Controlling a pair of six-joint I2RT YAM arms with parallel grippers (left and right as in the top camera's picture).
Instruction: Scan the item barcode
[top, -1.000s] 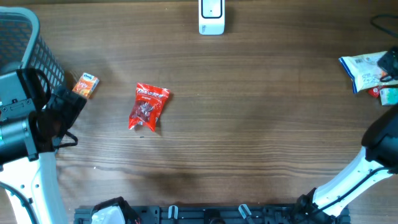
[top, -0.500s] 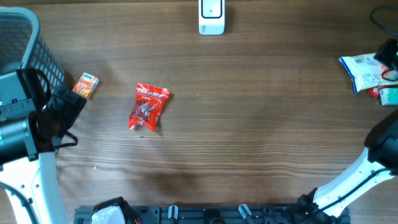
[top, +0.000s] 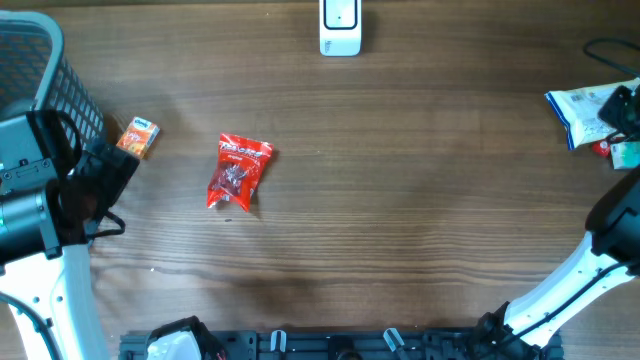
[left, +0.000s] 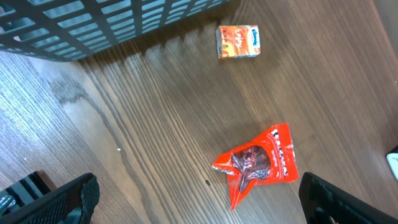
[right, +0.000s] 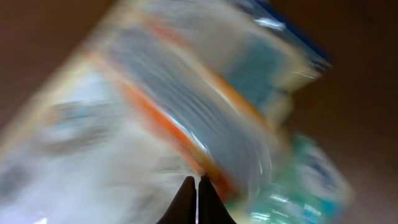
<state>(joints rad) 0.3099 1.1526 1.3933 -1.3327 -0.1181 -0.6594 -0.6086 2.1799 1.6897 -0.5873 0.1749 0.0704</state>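
White with blue edges, the pack (top: 578, 112) lies at the far right edge of the table (top: 420, 220), with a teal packet (top: 626, 154) just beside it. The right tool (right: 198, 184) is down at the pack's outer end. Seen from its own camera, its two fingers are pressed together and the pack fills the view as a blur, so I cannot tell whether any of the wrapper is pinched between them. The scanner (top: 340, 27) stands at the back edge, mid-table, well apart from the pack. Over on the left a red packet (top: 238, 172) lies flat. An orange box (top: 139, 137) sits near it, just beside a dark basket (top: 40, 70). The left tool (left: 198, 186) hangs above that side, fingers wide apart, holding nothing.
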